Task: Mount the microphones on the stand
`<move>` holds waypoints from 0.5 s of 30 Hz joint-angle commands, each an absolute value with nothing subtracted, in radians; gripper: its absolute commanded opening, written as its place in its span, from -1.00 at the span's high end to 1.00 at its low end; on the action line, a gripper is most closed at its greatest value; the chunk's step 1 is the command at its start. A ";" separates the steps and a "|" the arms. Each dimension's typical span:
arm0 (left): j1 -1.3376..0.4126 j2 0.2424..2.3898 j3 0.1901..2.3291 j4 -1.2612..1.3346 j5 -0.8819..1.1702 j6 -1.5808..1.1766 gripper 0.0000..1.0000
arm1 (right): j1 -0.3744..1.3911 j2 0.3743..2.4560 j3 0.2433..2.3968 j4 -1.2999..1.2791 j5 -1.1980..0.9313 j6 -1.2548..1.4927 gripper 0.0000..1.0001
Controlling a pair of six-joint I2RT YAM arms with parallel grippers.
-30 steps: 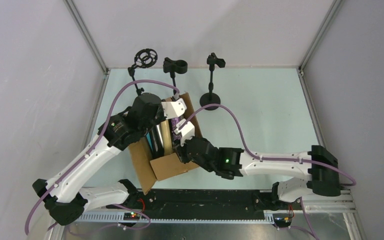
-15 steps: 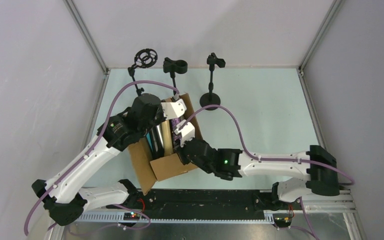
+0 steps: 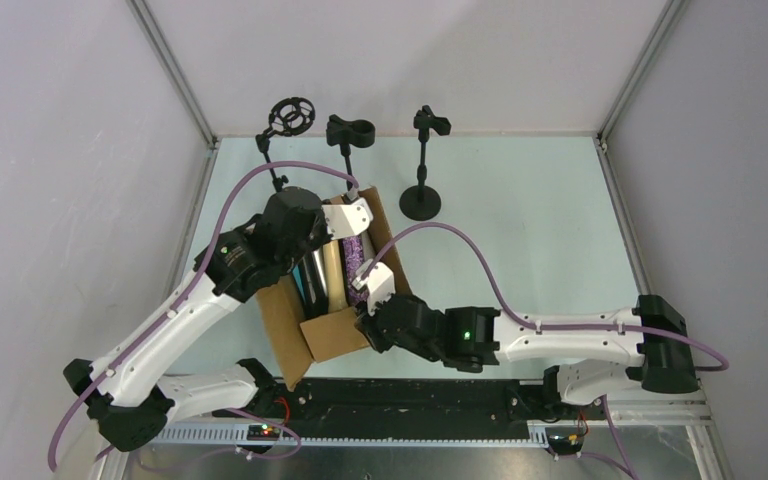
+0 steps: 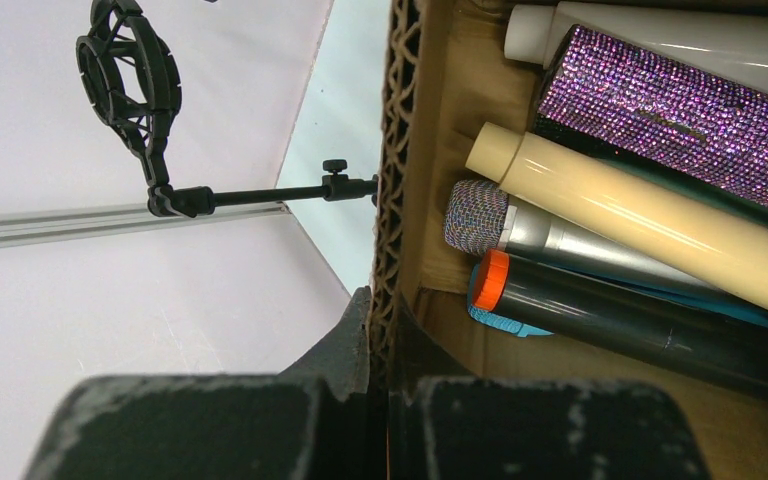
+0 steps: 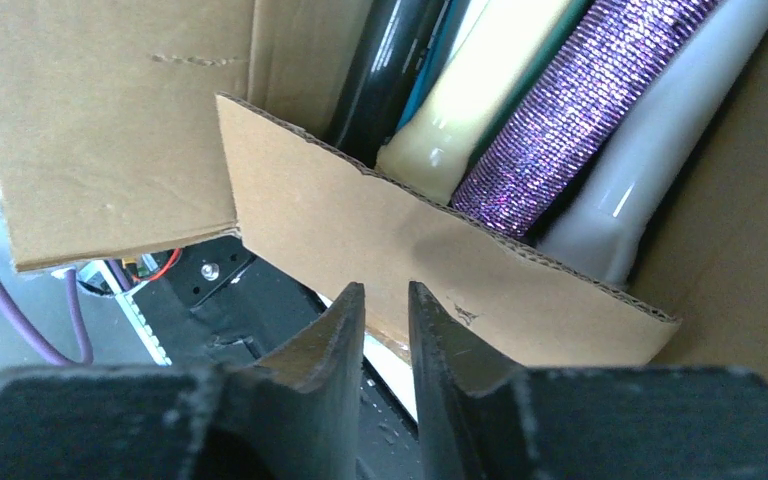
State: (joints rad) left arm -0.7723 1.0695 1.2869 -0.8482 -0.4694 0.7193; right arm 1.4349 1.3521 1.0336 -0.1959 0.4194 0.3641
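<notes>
Several microphones lie in a brown cardboard box [image 3: 332, 330]. The left wrist view shows a glittery purple one [image 4: 680, 105], a cream one [image 4: 640, 215], a silver-grey one [image 4: 550, 235], a black one with an orange tip [image 4: 610, 315] and a blue one [image 4: 505, 322] underneath. My left gripper [image 3: 348, 215] [image 4: 385, 310] is shut on the box's far wall [image 4: 392, 150]. My right gripper [image 3: 372, 285] [image 5: 387, 292] is empty, with its jaws only slightly apart, just outside the box's near flap [image 5: 430, 270]. Three black stands are at the back: a ring mount [image 3: 290, 115], a clip [image 3: 350, 132] and a round-based stand [image 3: 422, 200].
The box's outer flap [image 3: 282, 325] hangs open toward the near left. Purple cables [image 3: 460, 245] loop over both arms. The black base rail [image 3: 410, 395] runs along the near edge. Metal frame posts [image 3: 175, 70] stand at the back corners.
My right gripper has drawn back out of the box toward the near edge and its arm has swung lower. The left gripper and the box have stayed put.
</notes>
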 commanded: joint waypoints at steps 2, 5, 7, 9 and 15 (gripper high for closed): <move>-0.779 1.033 1.344 -0.779 -0.495 0.720 0.99 | 1.441 1.338 1.039 -0.063 0.506 0.302 0.12; -0.779 1.031 1.344 -0.780 -0.496 0.724 0.99 | 1.442 1.319 1.035 0.012 0.459 0.191 -0.18; -0.779 1.031 1.343 -0.780 -0.494 0.726 0.99 | 1.426 1.327 1.024 0.096 0.355 0.066 -0.37; -0.779 1.033 1.345 -0.780 -0.490 0.724 0.99 | 1.377 1.352 1.025 0.099 0.201 0.012 -0.48; -0.779 1.022 1.338 -0.779 -0.489 0.726 0.99 | 1.206 1.433 1.061 0.053 -0.009 0.114 -0.50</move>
